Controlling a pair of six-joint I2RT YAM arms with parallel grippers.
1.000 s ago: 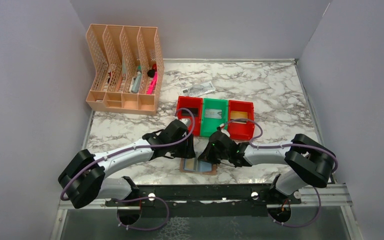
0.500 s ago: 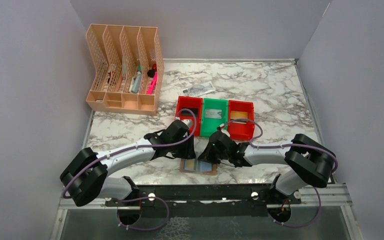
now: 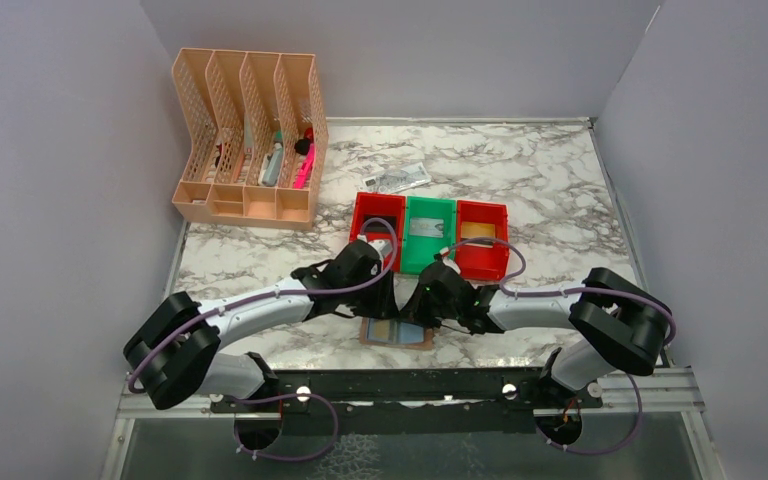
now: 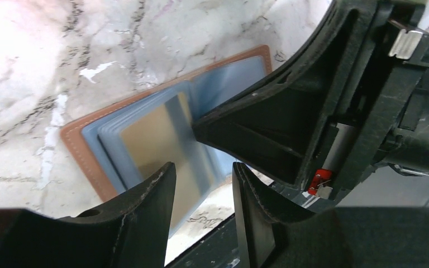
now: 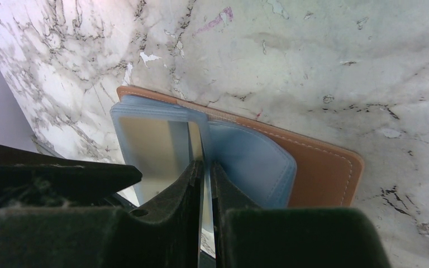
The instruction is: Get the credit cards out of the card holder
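The tan card holder (image 3: 397,333) lies open near the table's front edge, blue-grey leaves up. In the left wrist view the card holder (image 4: 84,151) shows a gold-toned card (image 4: 153,137) inside a leaf. My left gripper (image 4: 204,166) is open just above that leaf, holding nothing. My right gripper (image 5: 205,163) is shut on a thin leaf of the card holder (image 5: 318,167), which stands upright edge-on between the fingers. I cannot tell whether a card is in it. In the top view the left gripper (image 3: 380,300) and right gripper (image 3: 422,312) meet over the holder.
A red bin (image 3: 364,214), a green bin (image 3: 450,222) with a grey card (image 3: 424,228), and a red bin (image 3: 500,248) with a gold card (image 3: 477,230) stand behind the holder. A crumpled note (image 3: 397,179) and a peach desk organizer (image 3: 248,140) are farther back.
My left arm has edged slightly right, toward the holder. The right gripper and the holder have stayed put.
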